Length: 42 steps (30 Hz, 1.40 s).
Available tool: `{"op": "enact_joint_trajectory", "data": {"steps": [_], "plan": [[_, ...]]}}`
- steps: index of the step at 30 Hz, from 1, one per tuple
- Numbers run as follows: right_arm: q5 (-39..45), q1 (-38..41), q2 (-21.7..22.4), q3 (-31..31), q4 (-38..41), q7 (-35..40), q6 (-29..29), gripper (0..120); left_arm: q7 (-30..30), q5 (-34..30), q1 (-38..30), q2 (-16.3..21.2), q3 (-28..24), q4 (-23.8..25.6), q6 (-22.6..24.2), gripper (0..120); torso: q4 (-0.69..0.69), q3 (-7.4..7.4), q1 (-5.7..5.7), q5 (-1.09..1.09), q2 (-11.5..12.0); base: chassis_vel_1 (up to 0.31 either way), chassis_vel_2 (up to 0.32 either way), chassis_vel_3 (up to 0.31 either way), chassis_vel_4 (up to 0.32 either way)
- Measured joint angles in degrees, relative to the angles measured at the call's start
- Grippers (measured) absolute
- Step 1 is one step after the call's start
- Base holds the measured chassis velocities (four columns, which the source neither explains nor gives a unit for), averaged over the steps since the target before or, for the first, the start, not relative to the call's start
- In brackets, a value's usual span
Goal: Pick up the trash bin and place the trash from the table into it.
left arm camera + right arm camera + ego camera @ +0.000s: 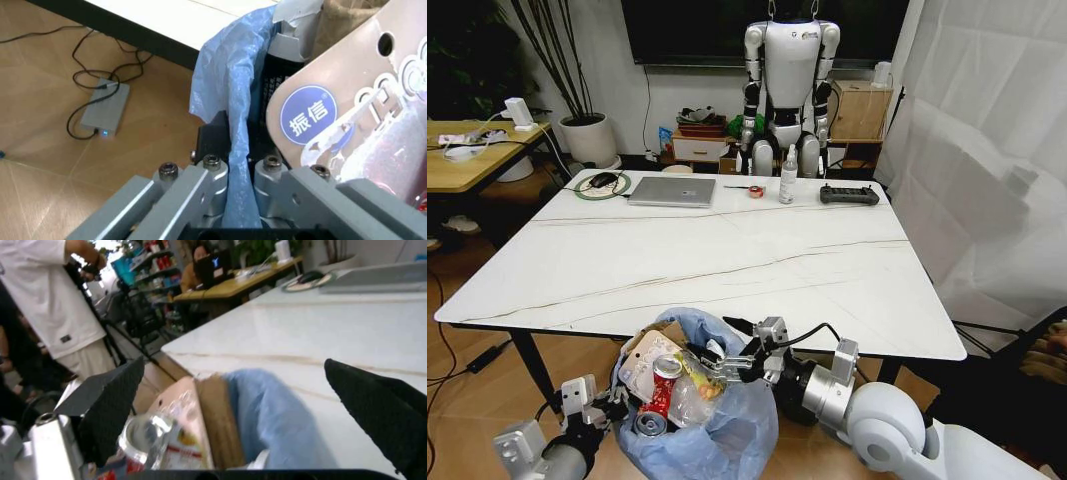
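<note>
My right arm is fat, round and shiny white, with a silver metal ring near the wrist and a thin black cable looping over it. My right gripper [727, 362] is silver and black, with small blocky parts, and its two big fingers [110, 407] are flat, black and pointy with a rough, dotted skin. My left gripper [240, 150] has grey metal bars with round silver screws. My left arm is grey with boxy silver parts.
</note>
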State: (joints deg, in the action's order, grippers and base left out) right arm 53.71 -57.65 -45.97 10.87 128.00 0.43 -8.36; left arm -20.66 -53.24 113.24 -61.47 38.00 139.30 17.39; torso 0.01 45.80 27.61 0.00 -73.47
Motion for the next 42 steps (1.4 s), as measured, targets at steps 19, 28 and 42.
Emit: {"op": "enact_joint_trajectory", "data": {"steps": [19,28,42], "plan": [[-15.5,-32.3,-3.3,-36.2,1.3,10.6,10.7,100,0.8,2.7,0.9,1.7,-1.5,1.1,-0.4,0,0.01,-0.01,-0.01,0.01,0.0,0.000,0.000,0.000,0.000],[-26.7,-50.7,-13.1,-45.4,1.5,7.3,16.0,100,0.5,3.2,0.3,2.9,-2.4,1.0,-0.7,0,-0.01,-0.01,-0.02,0.00,0.0,0.000,0.000,0.000,0.000],[-33.3,-58.1,-24.1,-46.9,-0.5,4.7,21.4,100,-0.6,0.0,-0.1,8.2,-3.7,-1.0,-1.3,0,0.00,0.00,0.00,-0.01,0.0,0.000,0.000,0.000,0.000]]}}
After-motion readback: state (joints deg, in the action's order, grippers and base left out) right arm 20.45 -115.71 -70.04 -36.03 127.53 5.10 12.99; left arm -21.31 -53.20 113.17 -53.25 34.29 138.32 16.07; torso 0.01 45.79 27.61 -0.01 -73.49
